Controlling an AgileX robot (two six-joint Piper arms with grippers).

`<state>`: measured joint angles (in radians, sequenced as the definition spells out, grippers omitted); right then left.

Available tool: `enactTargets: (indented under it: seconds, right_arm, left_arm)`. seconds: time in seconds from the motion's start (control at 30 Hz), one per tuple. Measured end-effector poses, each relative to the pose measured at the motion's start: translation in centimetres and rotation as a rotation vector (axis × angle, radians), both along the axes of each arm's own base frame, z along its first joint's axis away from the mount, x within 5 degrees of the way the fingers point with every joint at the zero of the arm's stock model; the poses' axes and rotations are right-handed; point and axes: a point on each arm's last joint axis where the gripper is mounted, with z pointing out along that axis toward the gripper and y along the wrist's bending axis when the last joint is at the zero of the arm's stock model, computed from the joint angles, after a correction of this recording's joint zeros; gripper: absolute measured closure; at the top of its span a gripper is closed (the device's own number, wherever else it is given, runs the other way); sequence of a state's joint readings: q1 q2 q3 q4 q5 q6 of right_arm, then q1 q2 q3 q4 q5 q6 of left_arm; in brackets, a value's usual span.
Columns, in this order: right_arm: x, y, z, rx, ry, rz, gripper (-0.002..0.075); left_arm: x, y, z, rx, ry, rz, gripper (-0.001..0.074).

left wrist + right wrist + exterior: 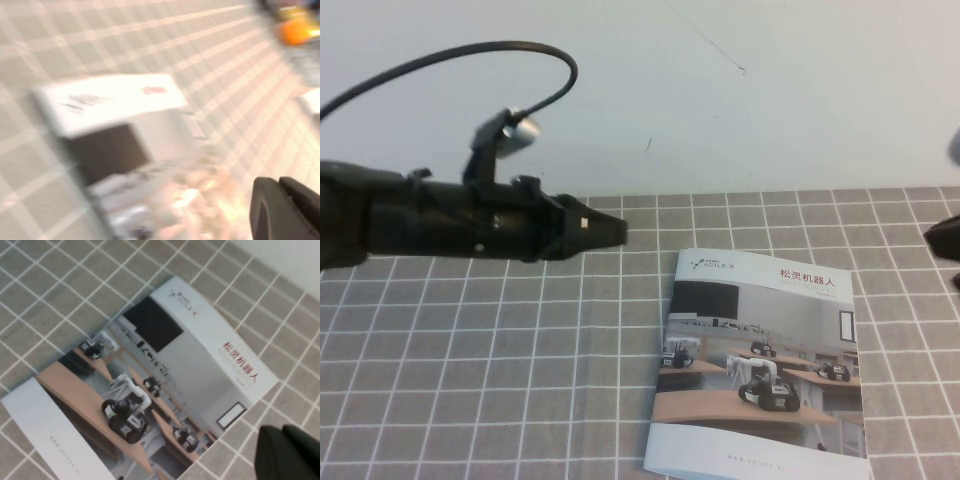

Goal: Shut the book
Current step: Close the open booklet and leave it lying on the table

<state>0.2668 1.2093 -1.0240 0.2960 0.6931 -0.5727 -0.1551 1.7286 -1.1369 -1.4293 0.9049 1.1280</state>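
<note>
The book (760,370) lies closed and flat on the checked cloth at centre-right, front cover up, showing small robots on wooden benches and red Chinese lettering. It also fills the right wrist view as the book (145,385) and appears blurred as the book (130,145) in the left wrist view. My left gripper (610,232) hovers in the air left of the book's far corner, fingers shut and holding nothing. My right gripper (945,240) sits at the right edge, apart from the book, its fingers (292,452) pressed together.
A grey cloth with a white grid (470,380) covers the table up to a pale wall (770,90). A black cable (470,55) loops above the left arm. An orange and grey object (297,30) shows blurred in the left wrist view.
</note>
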Motion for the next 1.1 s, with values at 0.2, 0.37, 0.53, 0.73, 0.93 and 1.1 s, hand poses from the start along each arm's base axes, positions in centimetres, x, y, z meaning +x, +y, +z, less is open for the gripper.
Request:
enactTargets:
  seconds: [0.2, 0.37, 0.53, 0.73, 0.93, 1.1]
  right_arm:
    - [-3.7, -1.7, 3.0, -0.092, -0.073, 0.005, 0.0729]
    - [-6.3, -3.8, 3.1, -0.225, 0.007, -0.087, 0.0729]
    - [-9.1, -5.7, 1.5, -0.285, 0.005, -0.201, 0.0729]
    - [-13.5, -6.9, -2.4, -0.221, -0.055, -0.263, 0.0729]
    - [-16.7, -7.0, -6.3, -0.088, -0.086, -0.27, 0.0729]
    - [-18.0, -7.0, -7.4, -0.005, -0.138, -0.27, 0.0729]
  left_arm:
    - [-2.6, 1.9, 5.1, 0.204, -0.184, 0.086, 0.0738]
    - [-5.6, 3.9, 8.3, 0.408, -0.271, 0.16, 0.0738]
    - [-8.8, 5.6, 10.4, 0.528, -0.27, 0.246, 0.0738]
    - [-12.9, 6.9, 10.3, 0.551, -0.351, 0.332, 0.0738]
    - [-17.2, 8.1, 6.7, 0.538, -0.422, 0.439, 0.0738]
    - [-19.8, 9.0, 3.8, 0.527, -0.488, 0.526, 0.0738]
